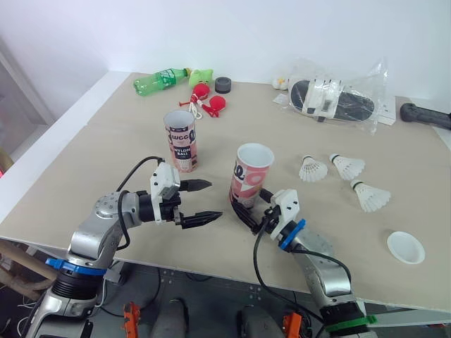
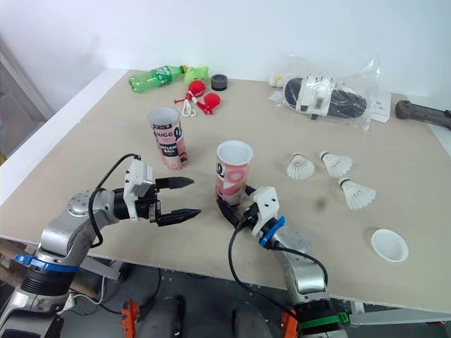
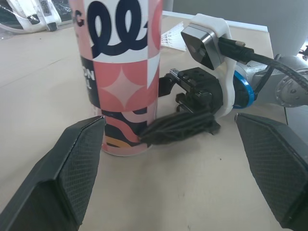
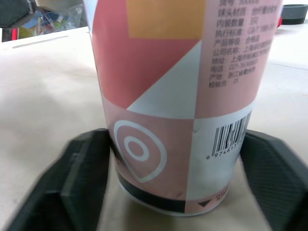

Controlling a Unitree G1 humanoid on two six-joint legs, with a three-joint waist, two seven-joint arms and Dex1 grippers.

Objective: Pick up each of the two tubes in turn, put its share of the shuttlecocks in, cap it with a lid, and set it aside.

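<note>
Near tube (image 1: 250, 176): it stands up with its top open, close to the front edge of the worktop (image 1: 91, 155), about the middle. It is pink, white and dark blue.
Writing on the near tube: big loopy dark blue letters up high. Lower down there is a white ring mark shaped like a map pin, small Chinese print, and a barcode that starts 6 9746.
Far tube (image 1: 181, 141): it stands up and is open too, further back and more toward the left edge. It says NYLON BALL.
Right gripper (image 1: 250, 204): the jaws pinch the near tube at its bottom, one on each side.
Left gripper (image 1: 215, 200): the jaws are spread wide, just beside the near tube on its left-edge side.
Shuttlecocks (image 1: 312, 169): three white ones lie toward the right edge, apart from both tubes.
Lid (image 1: 406, 247): white and round, near the front right corner.
Back edge: a green bottle (image 1: 161, 79) whose label is too small to read, and a clear bag (image 1: 335, 98) with something black and white inside.
</note>
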